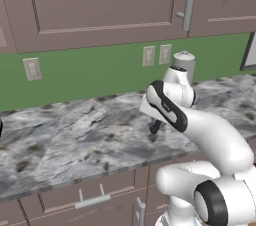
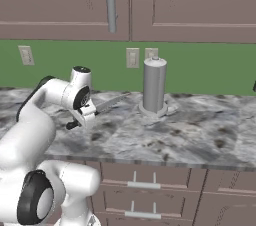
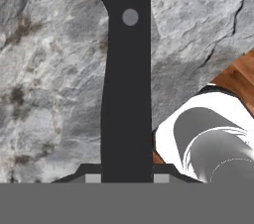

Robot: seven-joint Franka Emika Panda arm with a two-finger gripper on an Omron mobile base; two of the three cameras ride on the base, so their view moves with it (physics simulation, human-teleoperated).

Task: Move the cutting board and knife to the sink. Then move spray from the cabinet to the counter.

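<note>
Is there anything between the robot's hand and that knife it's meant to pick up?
No. The knife is already in the gripper: its black handle runs up from between the jaws, with the marbled counter behind it. From the right base view the blade sticks out toward the grey canister.

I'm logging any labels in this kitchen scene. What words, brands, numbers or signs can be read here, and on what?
None: no readable text in any view.
The knife handle has a plain grey rivet and no brand mark.
The steel canister is unlabelled.
The wall outlets are blank plates.
The cabinet doors and counter carry no writing.
</note>
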